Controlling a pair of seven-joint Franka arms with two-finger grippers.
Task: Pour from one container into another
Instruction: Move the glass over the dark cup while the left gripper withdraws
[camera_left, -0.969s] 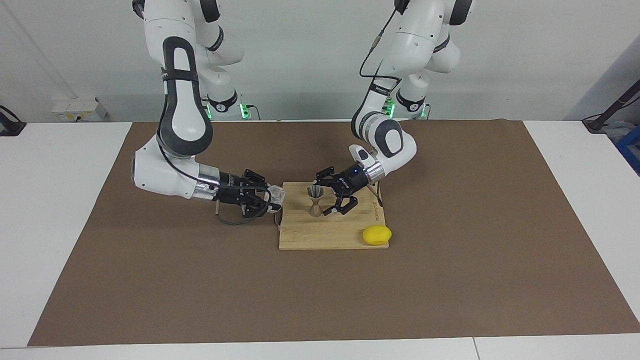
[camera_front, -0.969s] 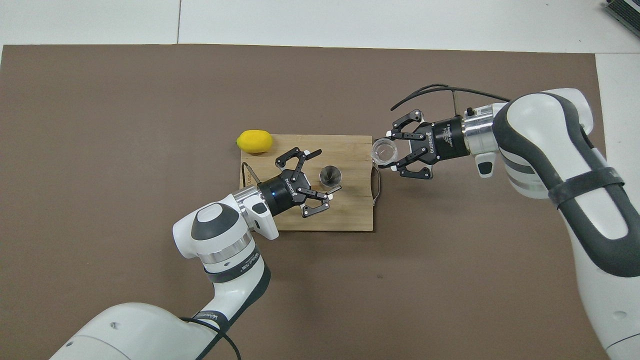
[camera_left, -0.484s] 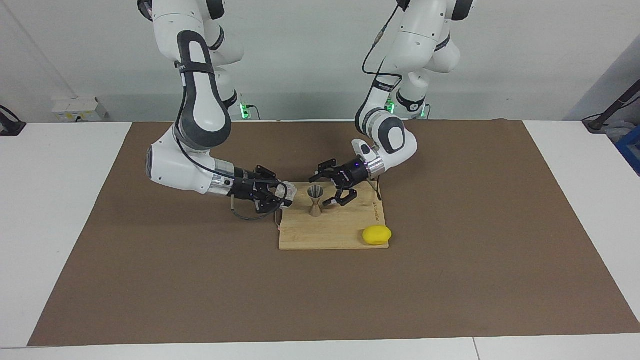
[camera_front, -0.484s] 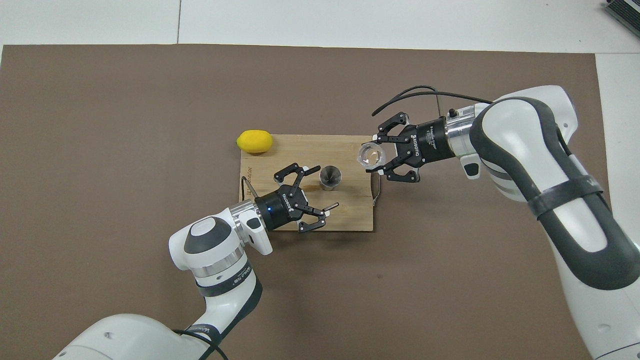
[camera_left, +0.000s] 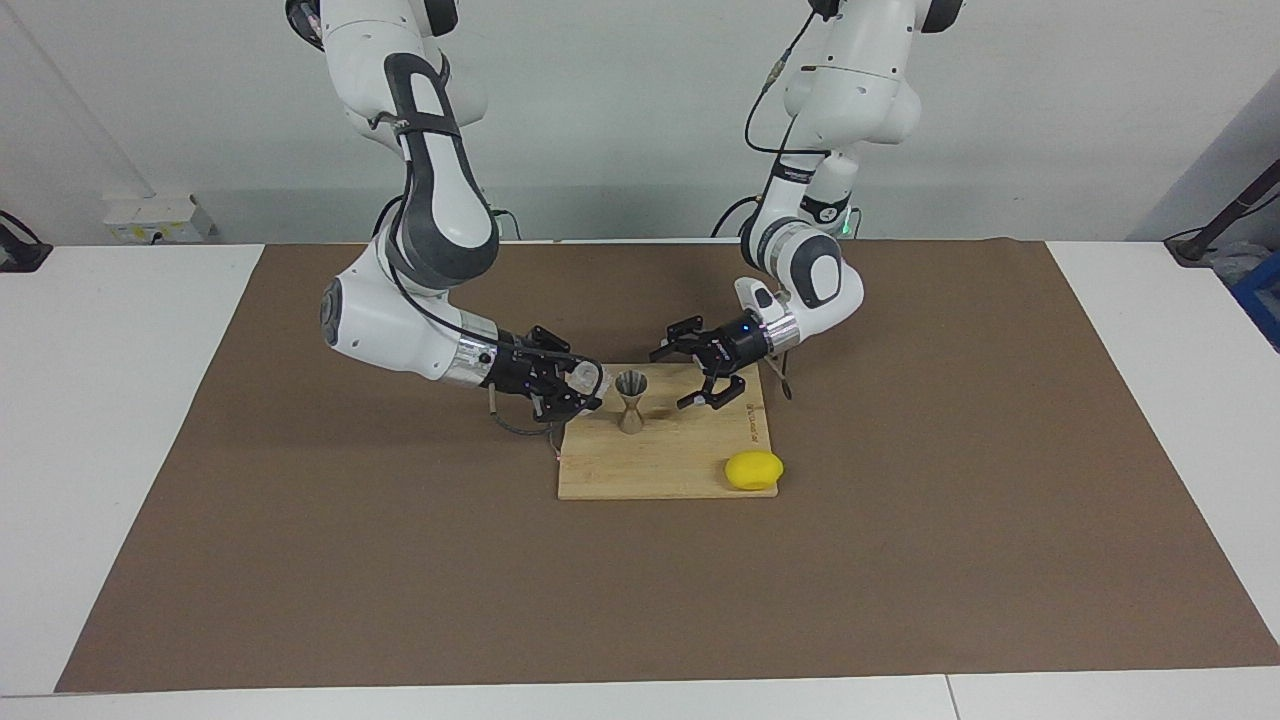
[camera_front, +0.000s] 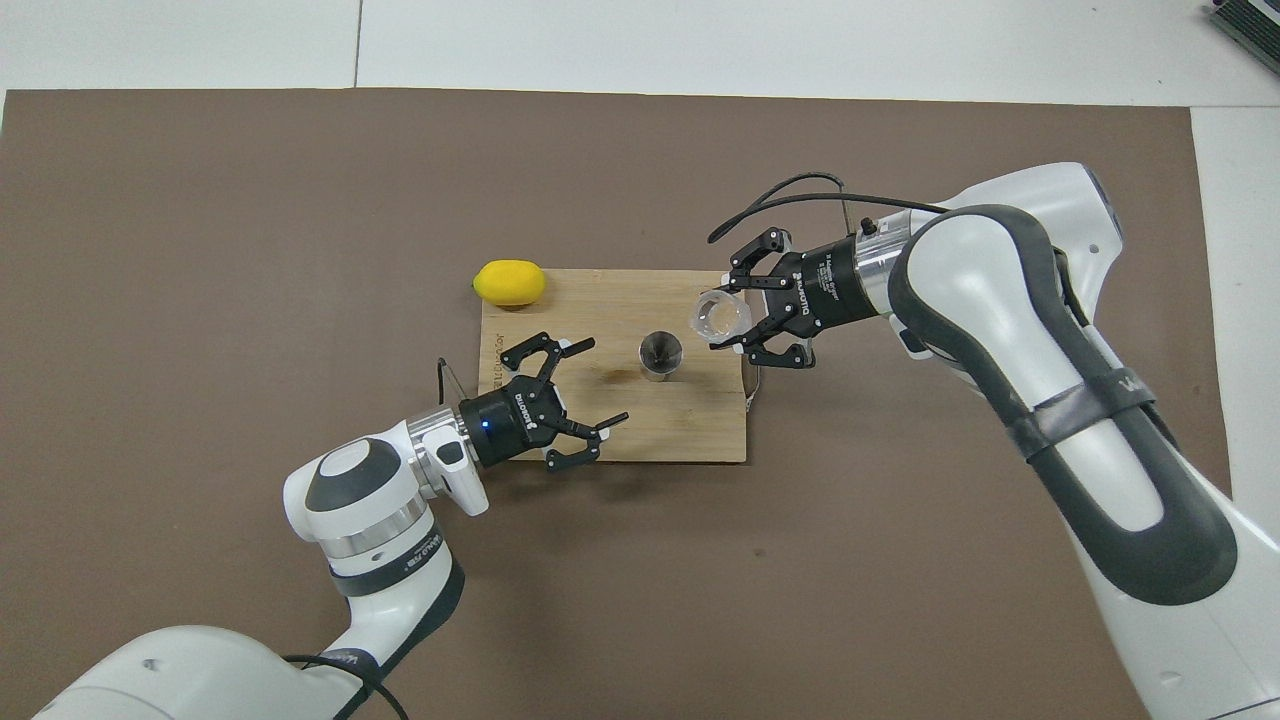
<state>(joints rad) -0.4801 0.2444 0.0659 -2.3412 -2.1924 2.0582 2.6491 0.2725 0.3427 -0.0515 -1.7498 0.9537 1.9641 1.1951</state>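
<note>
Right end effector (camera_left: 590, 385): clamped on the clear glass tumbler (camera_left: 592, 380), held in the air over the edge of the wooden board (camera_left: 660, 462) that faces the right arm's end of the surface, just beside the steel jigger's rim; the tumbler is tilted.
Left end effector (camera_left: 708, 383): fingers spread apart, holding nothing, over the board's corner nearest the left arm's base.
Surface (camera_left: 120, 400): white, partly covered by a brown mat (camera_left: 900, 560) that leaves wide margins bare at the sides.
Wooden board: light bamboo, rectangular, lying at the middle of the mat; a thin cord loop hangs off the edge toward the right arm's end.
Lemon (camera_left: 754, 470): yellow, resting at the board's corner farthest from the robots, toward the left arm's end.
Steel jigger (camera_left: 631, 400): hourglass-shaped, upright near the middle of the board, between the two end effectors, touched by neither.
Clear glass tumbler: small, round; whether it holds any contents cannot be told.
</note>
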